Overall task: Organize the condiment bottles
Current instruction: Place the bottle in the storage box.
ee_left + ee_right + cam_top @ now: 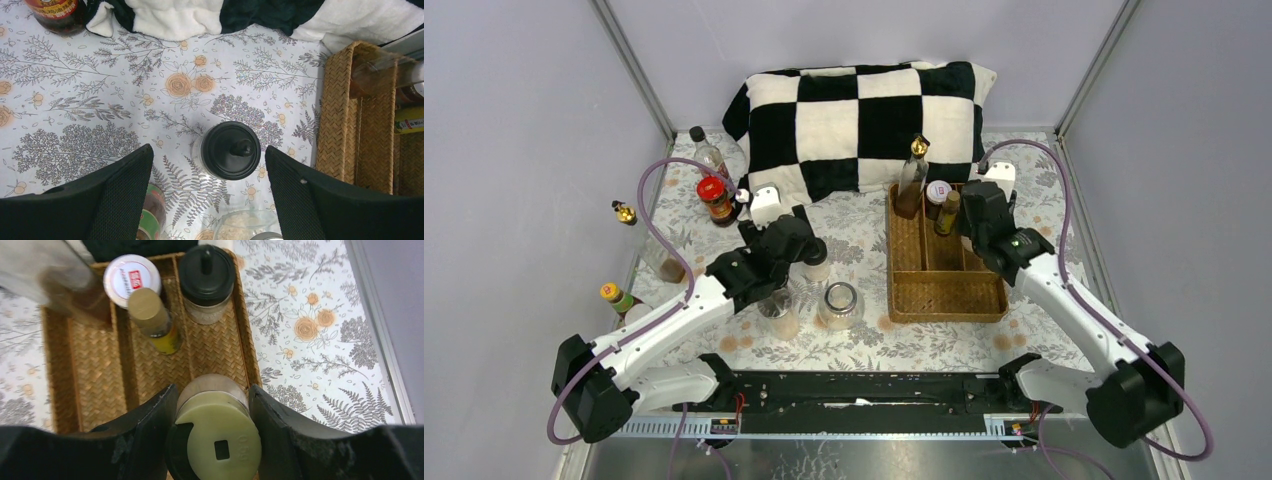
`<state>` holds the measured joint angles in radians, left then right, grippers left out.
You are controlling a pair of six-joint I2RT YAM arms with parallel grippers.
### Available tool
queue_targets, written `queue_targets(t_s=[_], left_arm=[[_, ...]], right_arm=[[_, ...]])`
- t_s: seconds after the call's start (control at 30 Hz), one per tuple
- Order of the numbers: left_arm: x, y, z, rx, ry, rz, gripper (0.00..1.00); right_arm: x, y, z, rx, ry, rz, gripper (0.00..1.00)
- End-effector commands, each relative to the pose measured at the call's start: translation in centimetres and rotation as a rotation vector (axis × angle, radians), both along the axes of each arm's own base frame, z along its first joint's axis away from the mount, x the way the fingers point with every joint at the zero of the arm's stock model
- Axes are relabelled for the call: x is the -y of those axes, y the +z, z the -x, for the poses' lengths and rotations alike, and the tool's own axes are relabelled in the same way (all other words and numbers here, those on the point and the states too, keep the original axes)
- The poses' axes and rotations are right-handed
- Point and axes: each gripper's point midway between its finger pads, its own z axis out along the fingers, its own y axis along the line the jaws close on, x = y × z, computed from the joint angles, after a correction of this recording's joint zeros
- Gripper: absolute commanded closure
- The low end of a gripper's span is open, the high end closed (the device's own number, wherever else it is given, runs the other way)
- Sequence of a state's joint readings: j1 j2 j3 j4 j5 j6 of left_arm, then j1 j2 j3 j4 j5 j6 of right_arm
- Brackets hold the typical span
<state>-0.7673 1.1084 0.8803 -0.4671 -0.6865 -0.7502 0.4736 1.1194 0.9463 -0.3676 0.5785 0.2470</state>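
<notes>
My right gripper [212,390] is shut on a clear jar with a pale green lid [220,435], held over the right compartment of the wicker tray [95,385]. In the tray stand a black-lidded jar [206,275], a white-capped bottle [131,277], a yellow-oil bottle [150,315] and a tall gold-topped bottle [912,180]. My left gripper [209,152] is open above a black-lidded jar [230,150] that stands on the cloth between its fingers [125,195], untouched. Two more jars [779,312] [840,305] stand close by.
A chequered pillow [864,125] lies at the back. Along the left side stand a red-capped jar [716,200], a black-capped bottle [706,150], a gold-topped bottle [624,212] and a yellow-capped bottle [616,297]. The tray's [944,290] front half holds nothing.
</notes>
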Motion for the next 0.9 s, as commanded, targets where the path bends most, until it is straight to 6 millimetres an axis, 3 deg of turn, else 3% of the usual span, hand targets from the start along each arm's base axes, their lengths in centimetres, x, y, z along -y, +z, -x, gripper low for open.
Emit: queue_targets(t_s=[0.0,0.33,0.67,0.87], left_arm=[[0.2,0.6,-0.2,0.009,-0.011,0.010,0.13],[-0.5,0.1,-0.8,-0.001,-0.003,0.001,0.13],[-0.1,-0.5,-1.1,-0.015,-0.007,0.009,0.14],[-0.1,-0.3,-1.1,-0.011,-0.006,0.014,0.14]], right_arm=[[0.8,-2.0,-2.4,-0.006,-0.051,-0.051,0.50],[3.9,-6.2,-6.4,-0.035,-0.132,-0.115,0.50],[3.8,-9.2,-11.2,0.011,-0.180,-0.169,0.51],[4.2,-9.2,-12.5,0.067,-0.198,-0.149,0.51]])
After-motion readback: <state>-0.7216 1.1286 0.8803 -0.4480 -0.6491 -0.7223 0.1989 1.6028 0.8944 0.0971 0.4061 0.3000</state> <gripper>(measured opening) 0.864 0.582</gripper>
